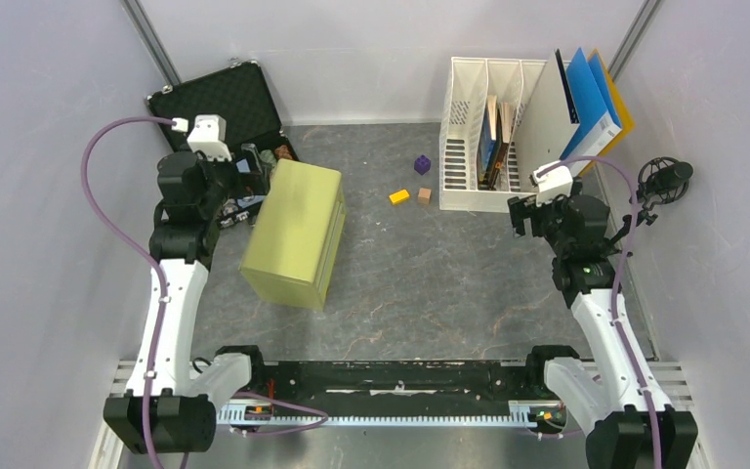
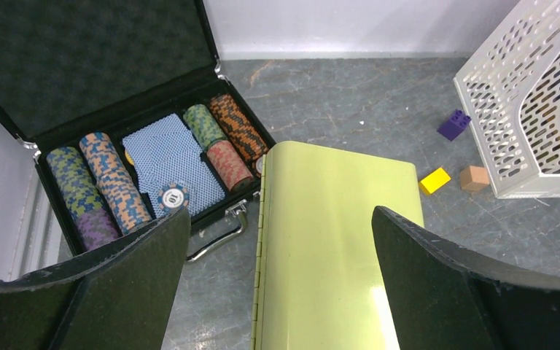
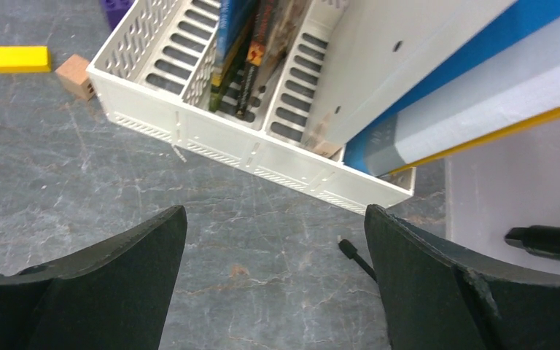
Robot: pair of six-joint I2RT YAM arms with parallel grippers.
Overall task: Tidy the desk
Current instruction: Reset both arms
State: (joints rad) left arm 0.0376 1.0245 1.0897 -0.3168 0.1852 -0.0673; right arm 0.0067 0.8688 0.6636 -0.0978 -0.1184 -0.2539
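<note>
Tabletop (image 1: 430,283) lies flat, long axis running left edge to right edge; left hand (image 2: 281,213) and right hand (image 3: 275,211) both spread wide, empty.

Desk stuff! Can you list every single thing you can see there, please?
desk: one, dark grey, under everything
cabinet: one, yellow-green, left of the middle
case: one, black, open, far left corner
chips: several rows, mixed colours, in the case
cards: blue backs, count unclear, in the case among the chips
blocks: three, purple, yellow, tan, loose just left of the rack
rack: one, white, far right
books: a few, dark, standing in the rack
folders: blue and yellow, count unclear, right end of the rack
left hand: one, black, open, by the cabinet
right hand: one, black, open, in front of the rack
</note>
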